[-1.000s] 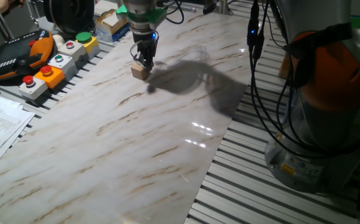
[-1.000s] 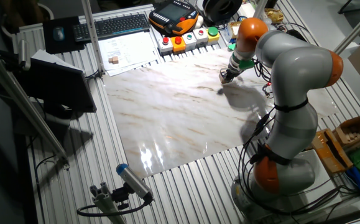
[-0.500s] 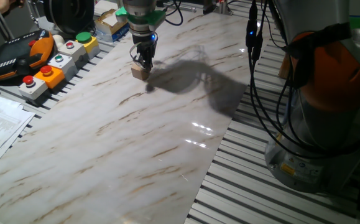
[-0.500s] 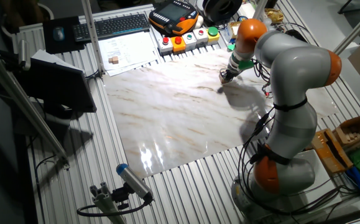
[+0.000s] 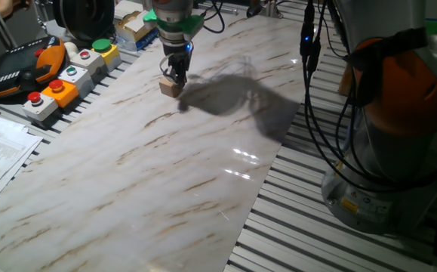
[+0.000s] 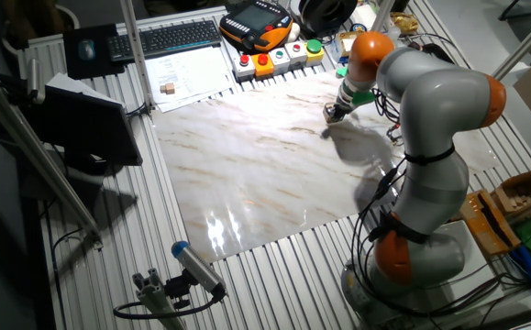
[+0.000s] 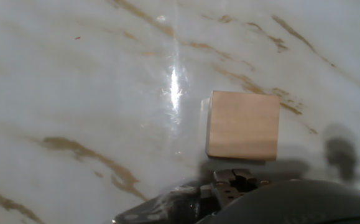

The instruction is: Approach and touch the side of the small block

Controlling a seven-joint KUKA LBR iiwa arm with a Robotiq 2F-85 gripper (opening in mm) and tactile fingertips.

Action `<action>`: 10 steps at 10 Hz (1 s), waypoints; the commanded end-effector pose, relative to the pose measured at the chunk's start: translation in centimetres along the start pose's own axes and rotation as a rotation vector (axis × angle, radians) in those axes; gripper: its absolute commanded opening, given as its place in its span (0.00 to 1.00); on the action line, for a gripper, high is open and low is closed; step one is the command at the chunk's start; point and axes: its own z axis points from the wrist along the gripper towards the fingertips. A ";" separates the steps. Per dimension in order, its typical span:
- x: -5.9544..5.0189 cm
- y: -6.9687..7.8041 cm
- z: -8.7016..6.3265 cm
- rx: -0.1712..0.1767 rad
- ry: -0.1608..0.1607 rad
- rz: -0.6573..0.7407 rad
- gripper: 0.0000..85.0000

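Small block (image 7: 242, 124) just ahead of gripper (image 5: 175, 74), jaws shut on nothing; final approach, needing gentle sideways nudge into contact.

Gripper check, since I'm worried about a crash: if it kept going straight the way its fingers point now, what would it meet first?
Most likely the marble tabletop: the gripper points down beside the small block, which sits just off its line. Depth is unclear.

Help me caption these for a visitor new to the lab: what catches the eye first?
The big grey-and-orange robot arm reaching across the marble-patterned table stands out first. Its gripper hangs just above a small block at the far side of the marble, which sits right of centre in the hand view. Beside the table, a row of grey button boxes adds colour.
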 end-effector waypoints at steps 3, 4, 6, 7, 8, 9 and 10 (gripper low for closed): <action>0.0 -0.1 0.6 0.000 -0.011 0.001 0.01; 0.1 -0.2 0.6 0.002 -0.012 0.001 0.01; 0.1 -0.2 0.6 0.005 -0.041 0.004 0.01; 0.0 -0.2 0.5 0.009 -0.061 0.000 0.01; -0.1 -0.2 0.2 0.010 -0.099 -0.007 0.01; -0.2 -0.2 0.0 0.007 -0.149 -0.016 0.01; -0.3 -0.1 -0.1 0.004 -0.186 -0.020 0.01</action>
